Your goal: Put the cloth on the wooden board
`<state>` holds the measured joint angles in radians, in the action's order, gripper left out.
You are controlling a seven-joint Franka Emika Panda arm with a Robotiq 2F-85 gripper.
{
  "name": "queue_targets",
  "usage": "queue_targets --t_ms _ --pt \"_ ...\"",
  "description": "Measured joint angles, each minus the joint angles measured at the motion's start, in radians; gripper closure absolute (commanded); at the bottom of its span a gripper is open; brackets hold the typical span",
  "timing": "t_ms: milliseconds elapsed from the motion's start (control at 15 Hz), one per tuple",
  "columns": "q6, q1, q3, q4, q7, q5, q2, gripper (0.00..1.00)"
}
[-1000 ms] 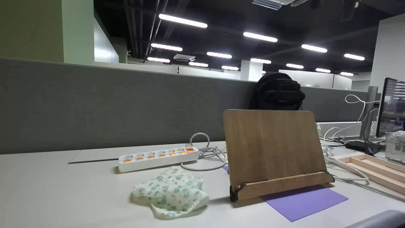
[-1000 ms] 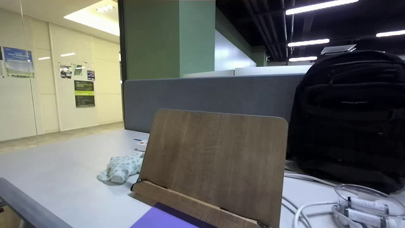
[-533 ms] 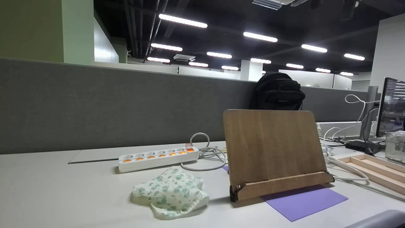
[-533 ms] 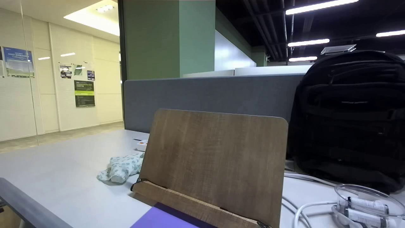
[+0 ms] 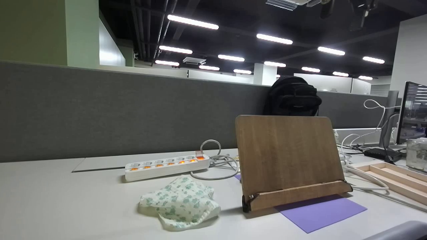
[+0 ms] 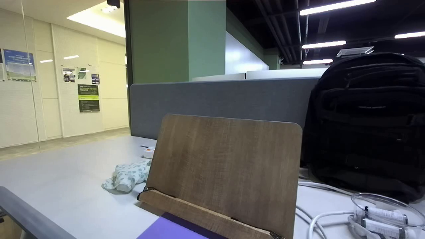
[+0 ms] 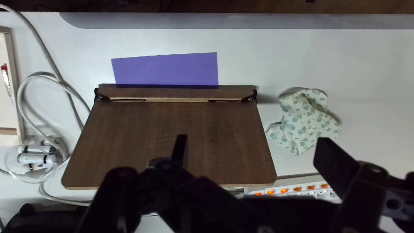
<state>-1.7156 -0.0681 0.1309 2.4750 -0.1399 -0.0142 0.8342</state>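
The cloth, white with green leaf prints, lies crumpled on the white table in both exterior views (image 5: 181, 201) (image 6: 129, 176). It also shows in the wrist view (image 7: 305, 119), to the right of the board. The wooden board (image 5: 290, 153) is a brown tilted stand with a front ledge; it also shows in an exterior view (image 6: 225, 166) and in the wrist view (image 7: 174, 126). My gripper (image 7: 254, 142) is open and empty, high above the table. Its dark fingers spread over the board's right part and beside the cloth. Its fingertips show at the top of an exterior view (image 5: 343, 11).
A purple sheet (image 5: 322, 213) lies partly under the board. A white power strip (image 5: 166, 168) with a cable lies behind the cloth. A clear container (image 6: 386, 215), cables and a wooden tray (image 5: 393, 180) are beside the board. A black backpack (image 6: 365, 126) and grey partition (image 5: 133, 113) stand behind.
My gripper has come slightly lower and to the left at the top of an exterior view. A dark tip now shows at the top of an exterior view. Cloth and board have not moved.
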Motion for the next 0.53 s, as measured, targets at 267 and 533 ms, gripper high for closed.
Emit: queue_targets --t_ms 267,533 --pt "-0.122 0.055 -0.078 0.087 0.003 0.015 -0.069 0.00" --pt "-0.339 0.119 -0.206 0.169 0.051 0.014 -0.169 0.00"
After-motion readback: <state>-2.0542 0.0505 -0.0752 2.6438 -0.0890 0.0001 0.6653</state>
